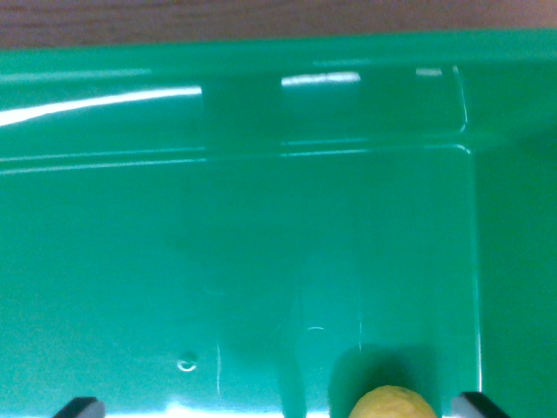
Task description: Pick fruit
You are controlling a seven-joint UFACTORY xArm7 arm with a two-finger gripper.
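Note:
A yellow, rough-skinned fruit (392, 403) lies on the floor of a green plastic bin (261, 261), cut off by the bottom edge of the wrist view. My gripper (278, 407) is open: only its two dark fingertips show, one in the bottom left corner (80, 407) and one at the bottom right (477, 405). The fruit sits between them, much nearer the right fingertip, with a gap on each side. Its lower part is out of frame.
The bin's far wall (261, 96) rises across the top of the view, with glare streaks on it. Its right wall (518, 261) stands close to the fruit. Beyond the bin's rim runs a strip of brown wooden surface (261, 17).

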